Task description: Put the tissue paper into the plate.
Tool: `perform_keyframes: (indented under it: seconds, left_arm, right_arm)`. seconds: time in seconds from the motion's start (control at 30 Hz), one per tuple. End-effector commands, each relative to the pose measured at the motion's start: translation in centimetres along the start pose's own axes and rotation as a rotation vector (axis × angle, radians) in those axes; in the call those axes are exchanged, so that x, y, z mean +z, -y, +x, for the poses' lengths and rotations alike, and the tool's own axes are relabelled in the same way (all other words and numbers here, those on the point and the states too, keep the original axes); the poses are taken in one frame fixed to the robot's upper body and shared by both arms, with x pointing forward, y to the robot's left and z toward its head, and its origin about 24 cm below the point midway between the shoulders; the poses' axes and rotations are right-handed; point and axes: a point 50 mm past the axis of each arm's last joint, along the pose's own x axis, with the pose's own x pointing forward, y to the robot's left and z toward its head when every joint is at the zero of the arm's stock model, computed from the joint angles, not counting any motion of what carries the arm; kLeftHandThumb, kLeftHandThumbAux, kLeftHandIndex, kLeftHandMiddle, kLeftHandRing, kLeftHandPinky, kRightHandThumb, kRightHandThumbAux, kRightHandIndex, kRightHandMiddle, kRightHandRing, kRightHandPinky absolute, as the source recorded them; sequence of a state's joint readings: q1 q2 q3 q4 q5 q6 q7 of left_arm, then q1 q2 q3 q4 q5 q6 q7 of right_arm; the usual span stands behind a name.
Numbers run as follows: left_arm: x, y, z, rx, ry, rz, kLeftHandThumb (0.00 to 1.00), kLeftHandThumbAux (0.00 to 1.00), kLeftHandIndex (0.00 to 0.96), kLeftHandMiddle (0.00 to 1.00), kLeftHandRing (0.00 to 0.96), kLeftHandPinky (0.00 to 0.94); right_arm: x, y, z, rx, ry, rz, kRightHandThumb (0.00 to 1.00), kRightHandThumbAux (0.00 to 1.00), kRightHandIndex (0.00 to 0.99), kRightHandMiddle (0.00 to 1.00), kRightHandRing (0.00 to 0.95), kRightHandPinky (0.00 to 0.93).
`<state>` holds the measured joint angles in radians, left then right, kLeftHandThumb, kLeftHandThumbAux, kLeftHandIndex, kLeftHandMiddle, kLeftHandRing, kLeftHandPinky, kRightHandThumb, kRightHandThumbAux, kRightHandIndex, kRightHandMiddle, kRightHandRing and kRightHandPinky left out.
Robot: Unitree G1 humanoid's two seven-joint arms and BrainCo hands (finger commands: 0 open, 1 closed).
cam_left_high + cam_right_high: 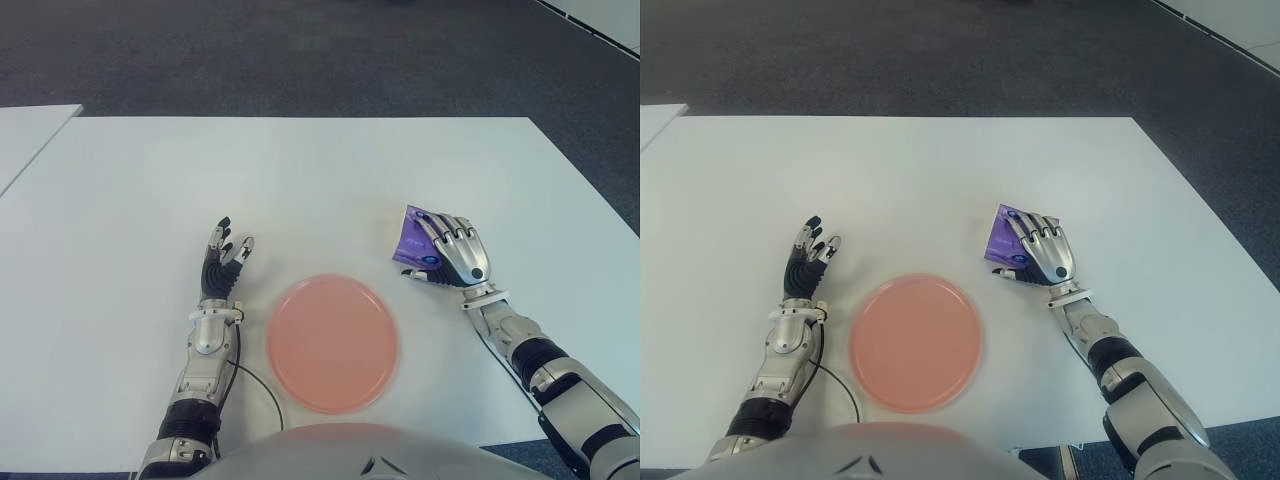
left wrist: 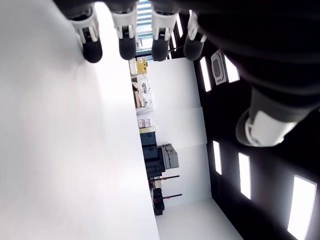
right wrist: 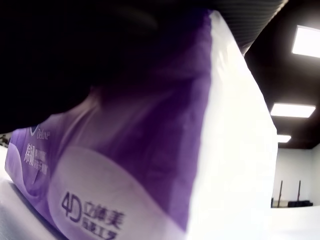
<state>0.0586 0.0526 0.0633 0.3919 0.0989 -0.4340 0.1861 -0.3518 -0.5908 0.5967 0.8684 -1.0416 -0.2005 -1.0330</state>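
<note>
1. Tissue paper point(image 1: 408, 240), a purple pack with white print, lies on the white counter point(image 1: 300, 180) to the right of the plate, apart from the plate's rim with a strip of bare counter between them.
2. The right hand point(image 1: 452, 252) lies over the pack from its right side, fingers point(image 1: 440, 232) curled across the top; only the pack's left part shows past the fingers in the eye views.
3. The right wrist view is filled by the pack's purple and white wrapper pressed close against the dark underside of the hand (the fingers close around the pack).
4. The pink round plate point(image 1: 332, 343) sits near the counter's front edge, between the two arms, and nothing lies in it.
5. The left hand point(image 1: 224, 262) shows just left of the plate's upper left rim, fingers straight and loosely spread, holding nothing; the left wrist view shows its fingertips point(image 2: 126, 47) close above bare counter.
6. A thin black cable point(image 1: 262, 385) curves on the counter between the left forearm and the plate's lower left rim.
7. Behind both hands the counter runs bare to its far edge, where dark carpet floor point(image 1: 300, 55) begins; its right edge slants past the right forearm, with open white surface between.
8. A second white surface point(image 1: 25, 135) shows at the far left, separated from the counter by a narrow gap.
</note>
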Motion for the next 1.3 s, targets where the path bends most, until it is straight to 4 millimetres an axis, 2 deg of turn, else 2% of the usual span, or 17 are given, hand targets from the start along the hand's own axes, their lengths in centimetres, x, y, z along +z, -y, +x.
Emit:
perform_keyframes:
  seconds: [0.03,0.2,0.37,0.57,0.7,0.77,0.87,0.93,1.07,1.17,1.3]
  left_arm:
    - [-0.1,0.0,0.0,-0.013,-0.005,0.009,0.042,0.536,0.000,0.000,0.000,0.000]
    - [-0.1,-0.1,0.0,-0.008,-0.003,0.009,0.044,0.537,0.000,0.000,0.000,0.000]
    - [-0.2,-0.1,0.0,-0.005,-0.008,0.005,0.047,0.546,0.000,0.000,0.000,0.000]
    - [-0.3,-0.1,0.1,-0.001,-0.014,0.000,0.054,0.550,0.000,0.000,0.000,0.000]
    - [-0.3,-0.1,0.1,0.001,-0.016,0.000,0.059,0.556,0.000,0.000,0.000,0.000]
    - [-0.3,-0.1,0.1,0.002,-0.016,0.000,0.060,0.559,0.000,0.000,0.000,0.000]
    - [-0.3,-0.1,0.0,0.002,-0.017,-0.001,0.060,0.562,0.000,0.000,0.000,0.000]
    - [-0.3,-0.1,0.0,0.003,-0.018,-0.001,0.060,0.562,0.000,0.000,0.000,0.000]
    - [-0.3,-0.1,-0.1,0.004,-0.019,-0.002,0.060,0.565,0.000,0.000,0.000,0.000]
    - [-0.3,-0.2,-0.1,0.006,-0.020,-0.003,0.060,0.568,0.000,0.000,0.000,0.000]
    - [-0.3,-0.3,-0.1,0.007,-0.019,-0.003,0.058,0.569,0.000,0.000,0.000,0.000]
  right_arm:
    - [2.0,-2.1,-2.9,0.179,0.014,0.052,0.663,0.468,0.155,0.272,0.279,0.312]
    - [1.7,-1.9,-2.7,0.164,0.000,0.044,0.656,0.479,0.147,0.276,0.285,0.313]
    - [1.1,-1.2,-1.5,0.091,-0.052,0.003,0.659,0.494,0.138,0.276,0.286,0.319]
    - [1.1,-1.3,-1.6,0.064,-0.094,-0.034,0.657,0.510,0.121,0.270,0.286,0.322]
    - [1.1,-1.4,-1.4,0.069,-0.109,-0.049,0.671,0.507,0.145,0.285,0.298,0.330]
    - [1.1,-1.4,-1.3,0.069,-0.112,-0.051,0.683,0.505,0.182,0.327,0.334,0.357]
    - [1.5,-2.0,-1.8,0.088,-0.101,-0.047,0.707,0.637,0.348,0.510,0.513,0.513]
    - [1.9,-2.5,-2.4,0.109,-0.092,-0.044,0.718,0.669,0.392,0.601,0.606,0.634]
    - [2.0,-2.6,-2.4,0.124,-0.067,-0.030,0.732,0.698,0.429,0.739,0.745,0.792]
    - [2.1,-2.6,-2.2,0.136,-0.056,0.010,0.737,0.704,0.436,0.810,0.805,0.821]
    - [2.6,-2.4,-1.8,0.117,-0.046,0.038,0.740,0.707,0.439,0.846,0.835,0.832]
